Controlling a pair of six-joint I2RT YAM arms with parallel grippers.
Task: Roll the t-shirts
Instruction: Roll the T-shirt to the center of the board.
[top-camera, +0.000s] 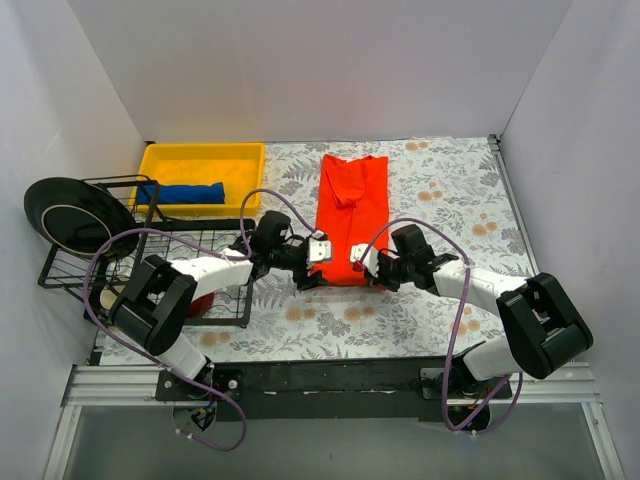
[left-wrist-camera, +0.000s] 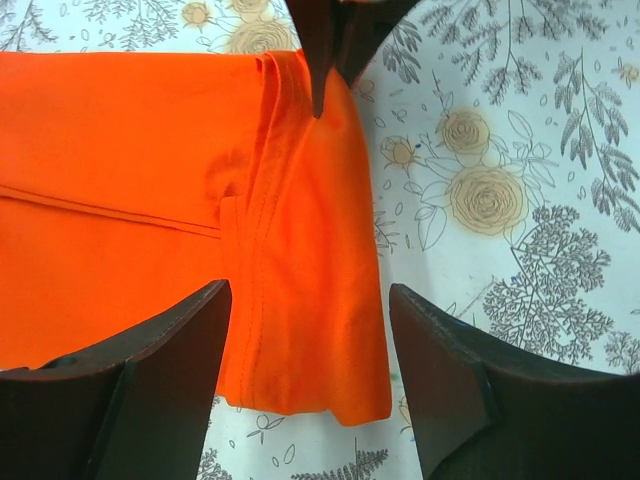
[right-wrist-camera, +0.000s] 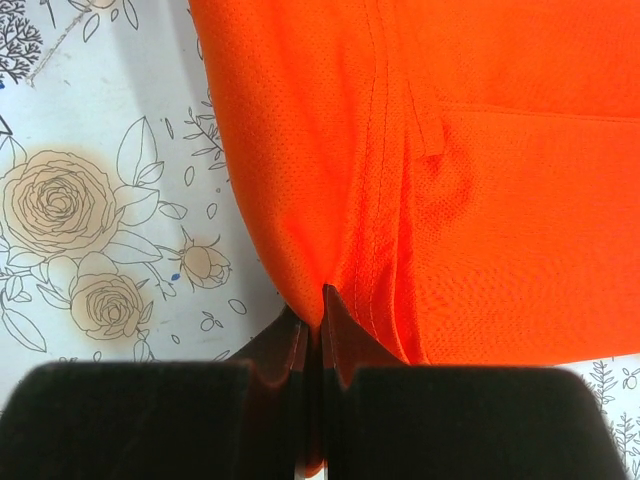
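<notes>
The orange-red t-shirt (top-camera: 348, 215) lies folded into a long strip on the flowered table, collar end far, hem near. My left gripper (top-camera: 312, 268) is open at the hem's left corner. In the left wrist view its jaws (left-wrist-camera: 310, 300) straddle the cloth (left-wrist-camera: 120, 150) without closing. My right gripper (top-camera: 368, 268) is at the hem's right corner. In the right wrist view it (right-wrist-camera: 321, 300) is shut on a pinch of the shirt's edge (right-wrist-camera: 500, 200). The royal blue t-shirt (top-camera: 182, 193) lies rolled in the yellow bin.
The yellow bin (top-camera: 205, 155) stands at the back left. A black wire rack (top-camera: 190, 275) with a dark round plate (top-camera: 70, 215) stands at the left, something red (top-camera: 203, 303) beneath it. White walls close three sides. The flowered cloth (top-camera: 450, 190) covers the table.
</notes>
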